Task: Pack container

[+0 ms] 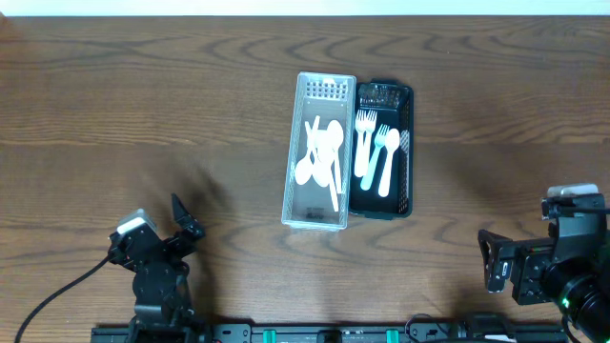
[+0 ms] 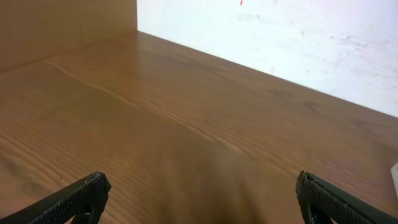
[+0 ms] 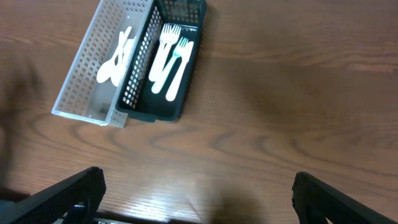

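A clear perforated container [image 1: 303,211] at the table's middle holds several white spoons [image 1: 319,152]. A black perforated container [image 1: 407,152] touches its right side and holds white forks [image 1: 374,151]. Both show in the right wrist view, the clear container [image 3: 81,102] left of the black container [image 3: 186,68]. My left gripper [image 1: 186,221] is open and empty at the front left, over bare wood [image 2: 199,199]. My right gripper [image 1: 491,259] is open and empty at the front right [image 3: 198,193], well away from the containers.
A white wall [image 2: 298,43] runs along the table's far edge. A wooden side panel [image 2: 62,28] stands at the left in the left wrist view. A black cable trails from the left arm's wrist.
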`<state>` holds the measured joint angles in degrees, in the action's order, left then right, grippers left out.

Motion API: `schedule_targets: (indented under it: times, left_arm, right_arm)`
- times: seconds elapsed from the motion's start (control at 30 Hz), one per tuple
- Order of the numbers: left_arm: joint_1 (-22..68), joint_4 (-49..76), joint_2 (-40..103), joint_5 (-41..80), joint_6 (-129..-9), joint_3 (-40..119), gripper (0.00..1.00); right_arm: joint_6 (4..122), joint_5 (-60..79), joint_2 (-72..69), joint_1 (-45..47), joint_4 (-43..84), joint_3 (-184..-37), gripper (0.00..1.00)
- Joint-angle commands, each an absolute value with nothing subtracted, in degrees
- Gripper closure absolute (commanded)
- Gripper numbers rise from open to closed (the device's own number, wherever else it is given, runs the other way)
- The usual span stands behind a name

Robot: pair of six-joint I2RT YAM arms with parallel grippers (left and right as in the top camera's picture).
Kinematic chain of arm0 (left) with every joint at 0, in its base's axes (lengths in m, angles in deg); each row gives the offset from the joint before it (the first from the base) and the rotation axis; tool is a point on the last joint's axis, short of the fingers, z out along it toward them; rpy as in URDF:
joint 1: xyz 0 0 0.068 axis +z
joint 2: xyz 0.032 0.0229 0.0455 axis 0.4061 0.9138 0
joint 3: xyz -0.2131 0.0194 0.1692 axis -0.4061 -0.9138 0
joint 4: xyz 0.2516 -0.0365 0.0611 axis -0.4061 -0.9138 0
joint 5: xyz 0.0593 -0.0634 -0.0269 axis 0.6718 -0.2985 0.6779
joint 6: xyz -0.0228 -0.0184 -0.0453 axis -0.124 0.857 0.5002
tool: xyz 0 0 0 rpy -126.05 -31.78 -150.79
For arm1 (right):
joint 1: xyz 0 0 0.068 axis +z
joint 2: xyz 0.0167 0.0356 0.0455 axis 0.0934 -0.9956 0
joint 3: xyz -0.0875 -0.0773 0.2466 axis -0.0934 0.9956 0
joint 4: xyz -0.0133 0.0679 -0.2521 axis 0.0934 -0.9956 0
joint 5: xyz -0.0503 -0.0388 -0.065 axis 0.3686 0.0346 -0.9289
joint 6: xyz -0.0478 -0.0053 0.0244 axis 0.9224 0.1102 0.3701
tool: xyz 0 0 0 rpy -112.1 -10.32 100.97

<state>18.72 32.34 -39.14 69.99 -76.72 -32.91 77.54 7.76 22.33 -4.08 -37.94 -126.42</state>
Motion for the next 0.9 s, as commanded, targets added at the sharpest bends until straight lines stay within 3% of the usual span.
schedule_targets:
  times: [0.0,0.87]
  left_arm:
    - [19.14,32.73,-39.77,70.49,-75.21,-34.2,0.02]
    - [19.14,32.73,-39.64,70.51,-75.15,-35.38,0.02]
  right_arm:
    - [78.0,7.59,22.31,-4.32,-37.98,-126.57,0.01]
    - [78.0,7.59,22.31,-4.32,-38.01,-126.57,0.01]
